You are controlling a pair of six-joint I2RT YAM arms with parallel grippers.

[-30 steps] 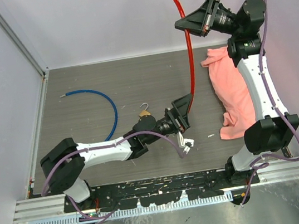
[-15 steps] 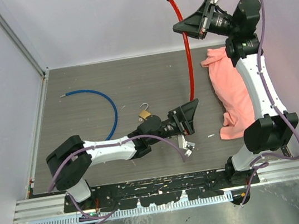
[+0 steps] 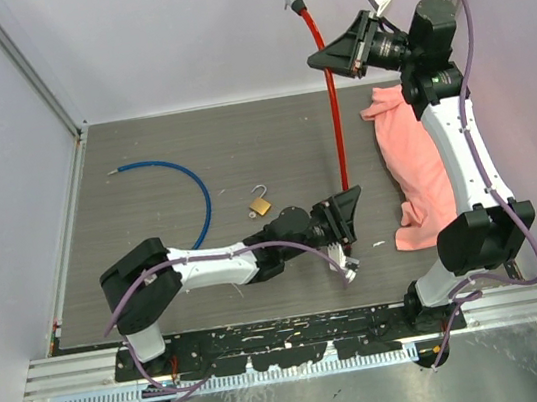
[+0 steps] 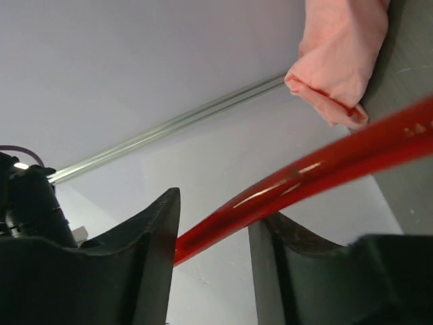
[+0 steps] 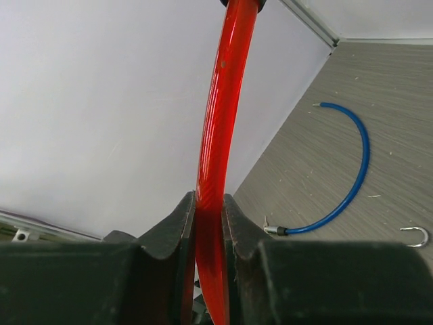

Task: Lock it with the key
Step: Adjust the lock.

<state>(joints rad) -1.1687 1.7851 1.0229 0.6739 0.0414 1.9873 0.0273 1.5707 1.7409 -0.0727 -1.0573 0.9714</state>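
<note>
Clamping red cable [image 5: 213, 135], right fingers [image 5: 172, 230]; left fingers [image 4: 152, 230] seemingly apart.

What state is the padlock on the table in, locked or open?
Open. The padlock has its shackle standing out as a hook, with one end free of the body.

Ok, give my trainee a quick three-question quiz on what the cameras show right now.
1. True or false: the right gripper is clamped on the red cable.
2. Fill in: the shackle of the padlock is ___.
3. What lies on the table beneath the right arm? A) pink cloth B) blue cable C) padlock

Key: 1 true; 2 open; 3 A.
</note>
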